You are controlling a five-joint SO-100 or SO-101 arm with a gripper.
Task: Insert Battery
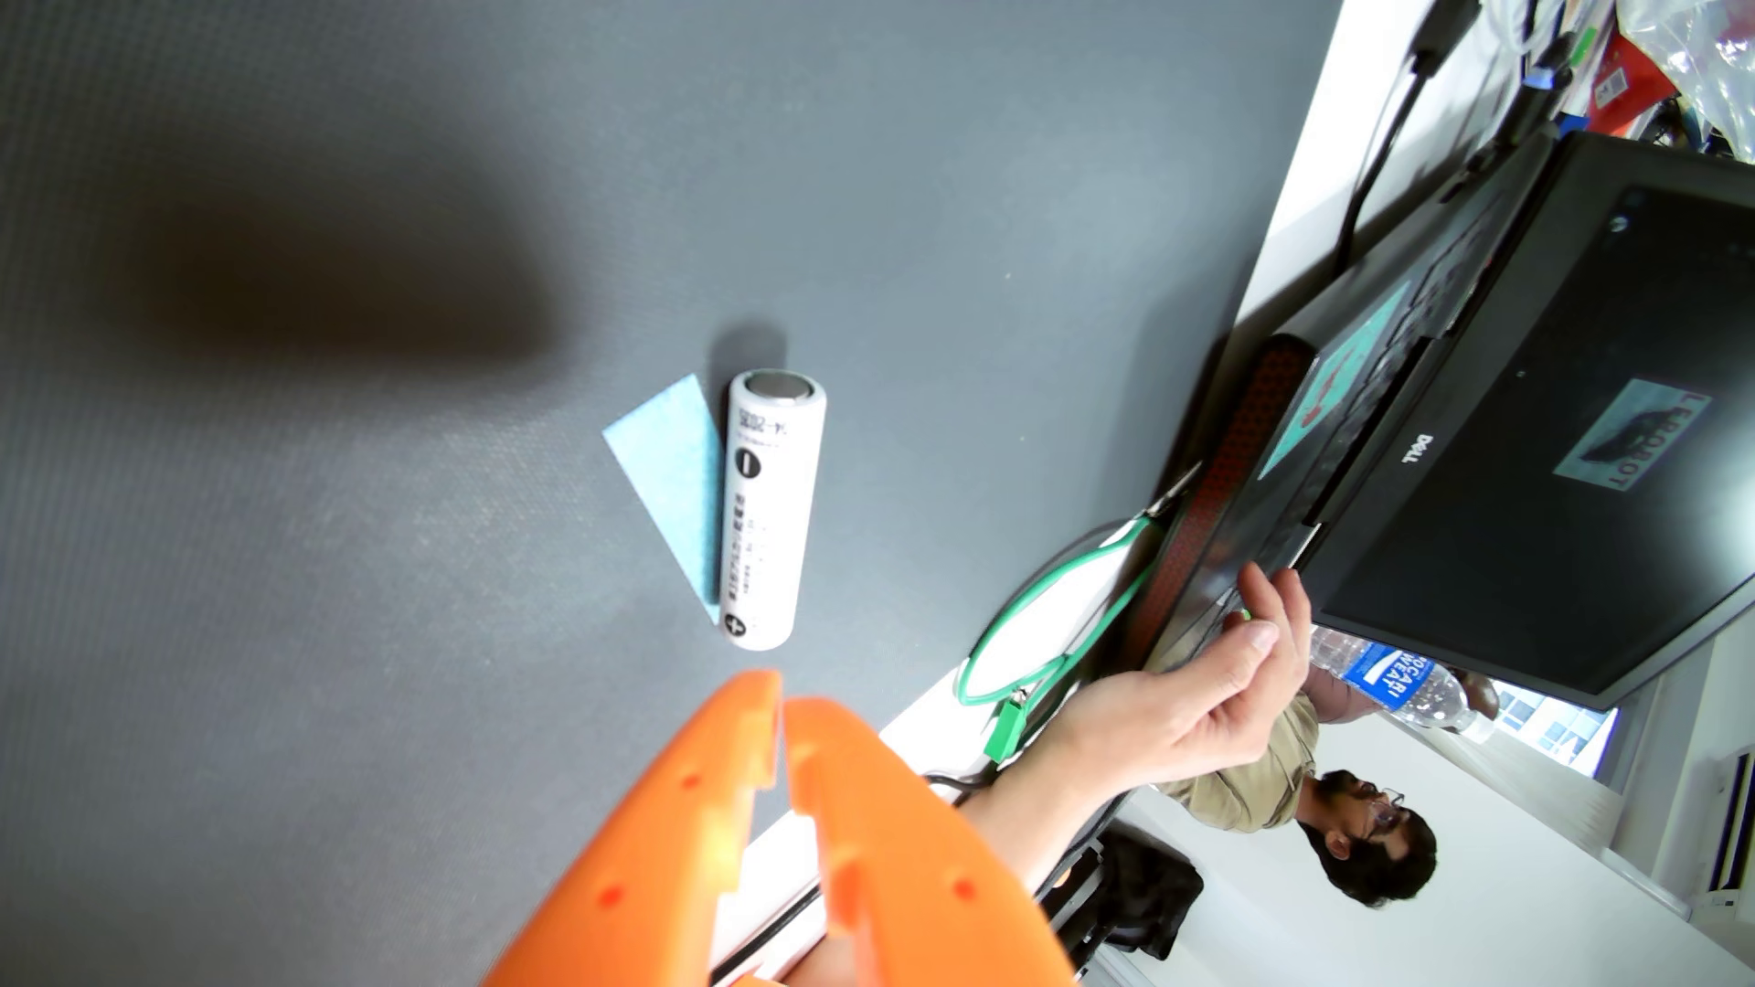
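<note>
**Battery lying free on the mat**

The dark table mat [380,569] is lying wide open leftward, its edge running diagonally at right by a laptop [1519,427]. The orange tool [781,685], tips slightly apart and empty, is hovering just short of the white battery [771,512], which is lying beside a blue paper scrap [669,474].

Centre of the frame, the white battery [774,508] carries a minus sign near its upper end and a plus sign at its lower end; its small print is unreadable. At right, the laptop [1481,446] bezel reads "DELL", and its screen shows "LEROBOT".
</note>
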